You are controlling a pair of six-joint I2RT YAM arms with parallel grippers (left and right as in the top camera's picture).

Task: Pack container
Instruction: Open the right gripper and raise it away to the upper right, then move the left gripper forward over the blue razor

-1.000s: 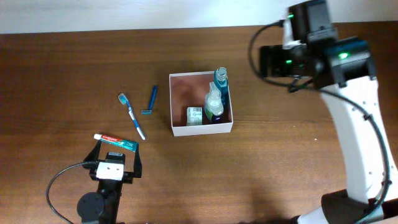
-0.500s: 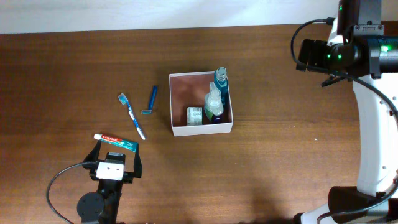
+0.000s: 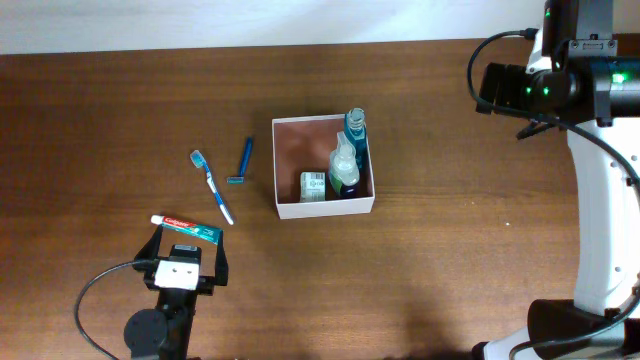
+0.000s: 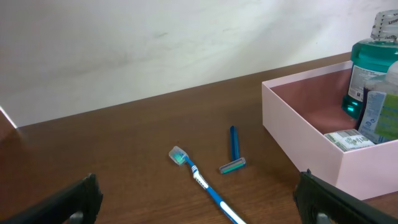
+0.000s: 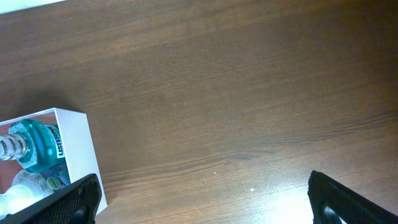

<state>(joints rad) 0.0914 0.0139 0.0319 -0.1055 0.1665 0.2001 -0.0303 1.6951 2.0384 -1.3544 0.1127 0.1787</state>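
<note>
At the near edge of the dark brown wooden counter (image 3: 450,250), the left gripper (image 3: 188,248) had its jaws released wide and held nothing. A red and white toothpaste tube (image 3: 184,228) lay just in front of them. Farther on lay a blue and white toothbrush (image 3: 212,186), and a blue plastic razor (image 3: 243,161) lay beside it, not touching it. The small square container with white walls and a reddish-brown inside (image 3: 325,207) stood near the middle of the counter, to the right of the razor. Inside it, a small white and green box (image 3: 313,186) sat by the near wall, and a clear bottle (image 3: 344,165) and a teal mouthwash bottle (image 3: 354,127) were along the right wall. Far to the right, well apart from the container, the right gripper (image 5: 208,205) also had its jaws released and empty.
</note>
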